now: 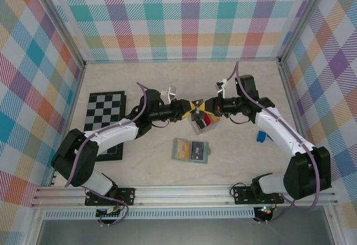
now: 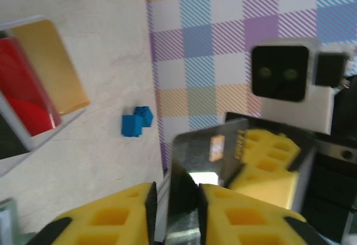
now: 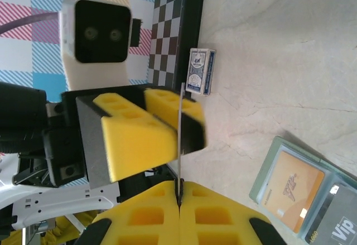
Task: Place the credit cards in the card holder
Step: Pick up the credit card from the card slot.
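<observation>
A: Right end effector [image 3: 179,192]?
B: We note it clamped on a dark credit card [image 2: 192,155], midair.
A: Left end effector [image 2: 175,203]?
B: Parted slightly around that card. Card holder [image 3: 266,172] lies open on the counter [image 1: 240,150].

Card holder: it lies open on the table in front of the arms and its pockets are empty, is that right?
Not quite. The card holder does lie open on the table in front of the arms, but its pockets are not empty. The right wrist view shows an orange card and a dark card already tucked into it.
</observation>
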You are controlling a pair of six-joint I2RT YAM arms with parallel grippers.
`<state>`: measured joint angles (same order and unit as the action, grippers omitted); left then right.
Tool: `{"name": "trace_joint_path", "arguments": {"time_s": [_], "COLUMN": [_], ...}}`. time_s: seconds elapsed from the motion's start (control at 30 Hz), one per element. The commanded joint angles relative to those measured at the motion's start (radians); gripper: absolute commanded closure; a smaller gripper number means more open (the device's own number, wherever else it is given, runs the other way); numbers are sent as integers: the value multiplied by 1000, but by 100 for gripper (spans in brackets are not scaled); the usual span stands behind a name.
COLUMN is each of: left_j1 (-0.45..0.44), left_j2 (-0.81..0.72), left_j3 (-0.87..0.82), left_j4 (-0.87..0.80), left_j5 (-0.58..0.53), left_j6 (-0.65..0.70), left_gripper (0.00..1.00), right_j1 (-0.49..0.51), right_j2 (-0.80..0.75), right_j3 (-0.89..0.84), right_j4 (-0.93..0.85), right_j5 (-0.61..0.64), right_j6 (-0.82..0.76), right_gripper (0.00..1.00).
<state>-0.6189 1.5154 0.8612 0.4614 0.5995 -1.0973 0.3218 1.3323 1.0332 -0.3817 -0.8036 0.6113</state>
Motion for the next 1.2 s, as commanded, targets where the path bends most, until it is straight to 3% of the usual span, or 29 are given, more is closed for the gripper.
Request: {"name": "trace_joint_path", "arguments": {"time_s": [0.0, 0.07, 0.17, 0.3, 0.43, 0.53, 0.77, 0.97, 1.17], "left_j1": [7, 7, 7, 5, 4, -13, -62, -81, -95], "left_j2": [-39, -63, -110, -146, -125, -81, -9, 43, 84], "left_j3": [-6, 4, 4, -27, -65, -65, -52, -54, -53], "left_j4": [-192, -371, -614, -799, -800, -797, -790, -767, -751], "left_j5": [-92, -156, -291, -388, -352, -328, -305, -270, -257], "left_j6": [77, 152, 254, 322, 324, 336, 362, 365, 366], "left_gripper": [59, 47, 39, 34, 31, 31, 33, 37, 50], "right_j1": [6, 12, 53, 184, 322, 366, 370, 369, 370], "right_j2": [-37, -47, -70, -74, -47, -23, -45, -32, -18], "right_j3": [-17, -18, -60, -122, -160, -187, -253, -281, -299], "right_j4": [-98, -197, -277, -279, -247, -242, -253, -171, -163], "right_j5": [75, 200, 375, 518, 636, 706, 767, 707, 731], "right_j6": [-49, -76, -73, -27, 56, 111, 141, 149, 153], "right_gripper": [99, 98, 97, 97, 97, 97, 96, 96, 96]}}
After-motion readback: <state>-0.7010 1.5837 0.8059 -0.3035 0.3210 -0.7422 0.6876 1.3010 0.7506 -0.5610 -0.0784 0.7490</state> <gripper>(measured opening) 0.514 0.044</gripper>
